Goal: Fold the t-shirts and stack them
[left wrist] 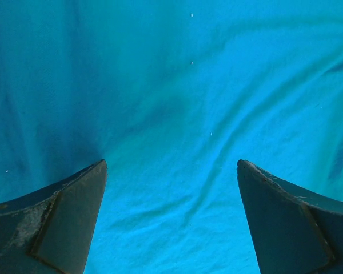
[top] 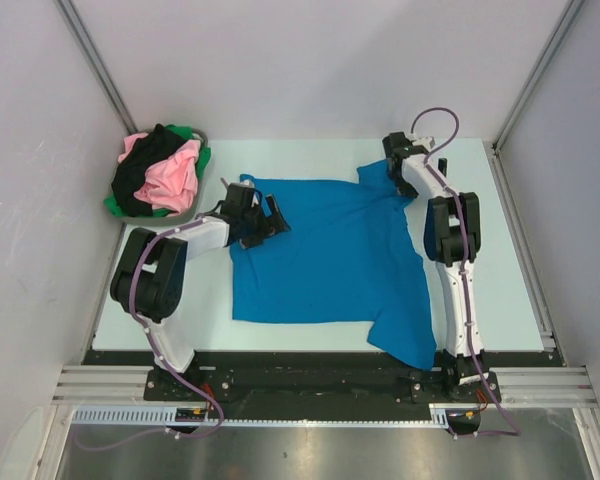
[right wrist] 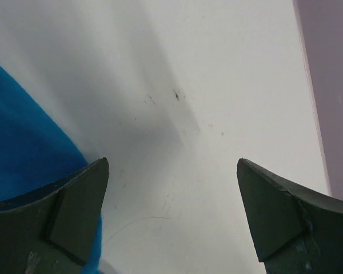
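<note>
A bright blue t-shirt (top: pixel 330 255) lies spread flat on the table, one sleeve hanging toward the front edge at the right. My left gripper (top: pixel 273 217) is open over the shirt's far left part; in the left wrist view (left wrist: pixel 171 165) its fingers frame wrinkled blue cloth (left wrist: pixel 177 97). My right gripper (top: pixel 392 148) is open at the shirt's far right sleeve; in the right wrist view (right wrist: pixel 172 164) it is over bare table, with the blue cloth edge (right wrist: pixel 23 148) by the left finger. Pink (top: pixel 172 178), black (top: pixel 145 165) and green (top: pixel 117 207) t-shirts lie bunched in the basket.
A round grey basket (top: pixel 202 136) stands at the table's far left corner. The pale table (top: pixel 480 270) is walled by grey panels on three sides. A black rail runs along the front edge (top: pixel 300 360).
</note>
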